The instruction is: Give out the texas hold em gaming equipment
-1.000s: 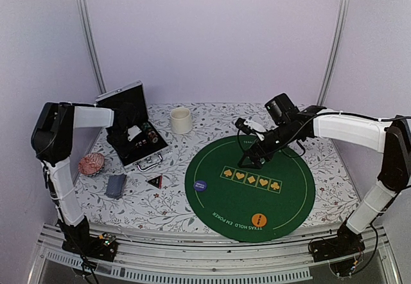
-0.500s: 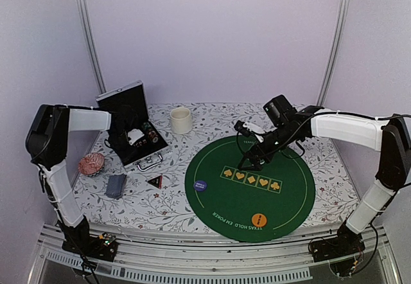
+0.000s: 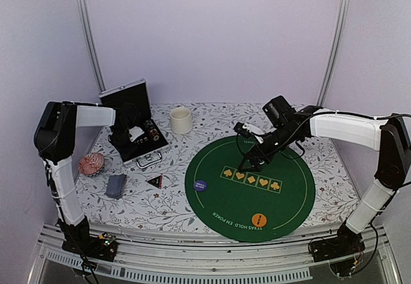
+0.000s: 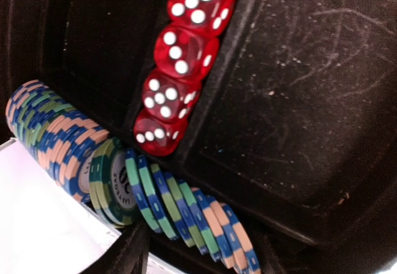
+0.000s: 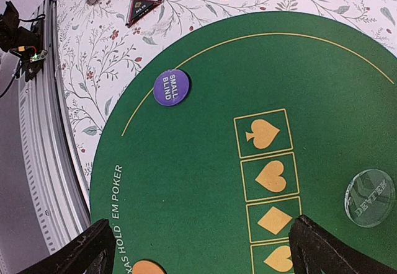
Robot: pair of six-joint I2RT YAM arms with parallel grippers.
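Main worry right now is the left gripper (image 4: 197, 255). It's down inside the open case (image 4: 298, 100) with its jaws apart and nothing in them, as far as I can tell. The row of poker chips (image 4: 155, 193) lies right at its fingertips. The chips stand on edge and are packed tight. If I close here, I reckon I either pinch a fat wad of them or squeeze a few out sideways and the row flops over. The red dice (image 4: 177, 51) sit in their slot just ahead of the chips, so pushing further in could knock those loose. A crooked lift could also drag the whole case along the bench (image 3: 160, 204).

The white piece over the case beside the chips is part of the left gripper's own wrist. I can't see into the mug (image 3: 181, 120) from here.

The right gripper (image 5: 201, 227) hovers wide open over the green mat (image 3: 282, 194), holding nothing. The clear dealer button (image 5: 370, 189) lies just off its right finger. The SMALL BLIND disc (image 5: 170, 87) sits ahead and left, and the orange disc (image 3: 259, 220) is off by the mat's edge. The triangular token (image 3: 154, 181) and deck of cards (image 3: 116, 185) are well beyond, off the mat. Dropping lower could snag the mat.
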